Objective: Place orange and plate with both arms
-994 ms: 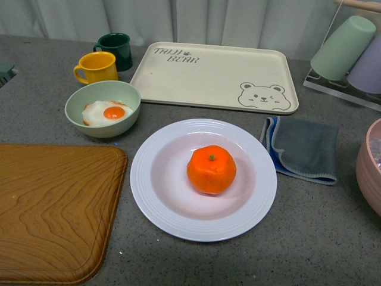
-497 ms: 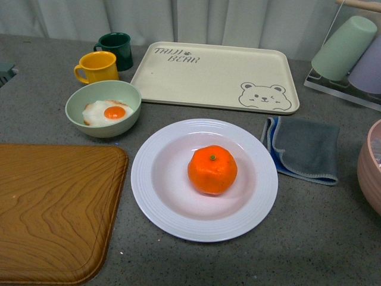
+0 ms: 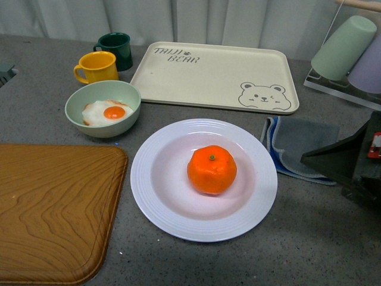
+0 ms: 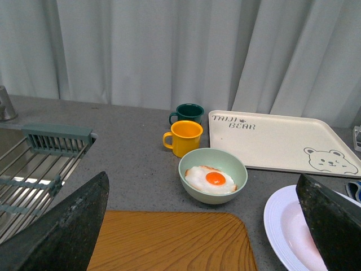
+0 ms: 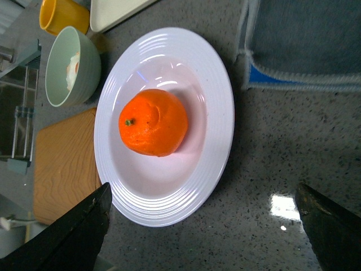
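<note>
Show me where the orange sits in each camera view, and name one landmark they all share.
Front view: the orange lies in the middle of the plate, near frame centre.
Left wrist view: not in it; only an edge of the plate shows.
Right wrist view: orange in the plate's well, near the middle.
Shared landmark: the pale green bowl holding the fried egg.

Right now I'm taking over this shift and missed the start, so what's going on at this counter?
Nothing is being held. The orange sits in the middle of the plate on the grey counter. The right gripper is open, at the plate's right by the grey cloth, not touching the plate. The left gripper, also open, is out of the front view, near the wooden board.
</note>
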